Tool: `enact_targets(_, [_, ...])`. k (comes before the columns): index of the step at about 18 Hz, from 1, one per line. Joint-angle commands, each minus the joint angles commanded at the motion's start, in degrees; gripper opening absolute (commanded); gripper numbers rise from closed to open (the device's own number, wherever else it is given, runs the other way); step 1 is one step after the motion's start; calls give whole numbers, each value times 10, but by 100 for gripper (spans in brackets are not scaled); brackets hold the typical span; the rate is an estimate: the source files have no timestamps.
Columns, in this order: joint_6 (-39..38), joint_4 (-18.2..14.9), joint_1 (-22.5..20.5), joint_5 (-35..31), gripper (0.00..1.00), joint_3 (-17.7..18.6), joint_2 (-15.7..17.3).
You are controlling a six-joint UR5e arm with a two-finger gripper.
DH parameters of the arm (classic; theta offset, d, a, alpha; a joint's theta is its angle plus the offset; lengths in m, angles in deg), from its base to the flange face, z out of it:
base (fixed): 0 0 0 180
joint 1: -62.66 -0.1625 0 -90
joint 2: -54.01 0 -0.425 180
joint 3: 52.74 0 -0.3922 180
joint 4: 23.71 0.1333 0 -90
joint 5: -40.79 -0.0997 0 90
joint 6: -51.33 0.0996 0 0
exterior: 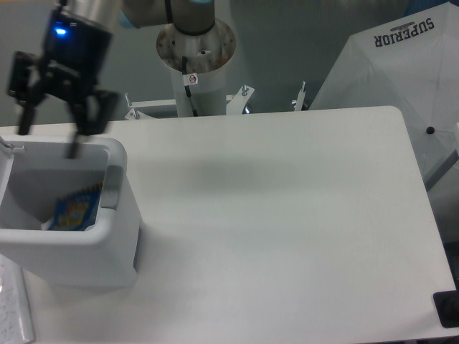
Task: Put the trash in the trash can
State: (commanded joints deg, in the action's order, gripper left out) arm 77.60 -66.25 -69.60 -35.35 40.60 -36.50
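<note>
The near wall of the trash can is hiding the lower edge of the blue snack packet from me, and I cannot make out a bottle inside. The bin's left side is running off the frame. My arm is being cut off at the top edge, and my gripper's fingertips are blurring.

One white trash can stands at the left of the frame on one white worktop, and one blue snack packet lies inside it; a scrap of something pale shows beside the packet, too hidden to count as a bottle. One robot arm with one claw of two fingers is in the upper left, and one white umbrella printed with one word sits at the upper right.
</note>
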Motion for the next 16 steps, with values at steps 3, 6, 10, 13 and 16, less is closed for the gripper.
enact_targets(3, [79,-2,-30,-116,100,11,-31])
enact_targets(6, [157,-2,-72,-163,100,10,-61])
enact_targets(10, [167,-3,-102,-187,100,9,-79])
enact_targets(13, [168,-3,-116,-187,100,11,-78])
enact_targets(16, [169,-3,-132,-186,100,11,-78])
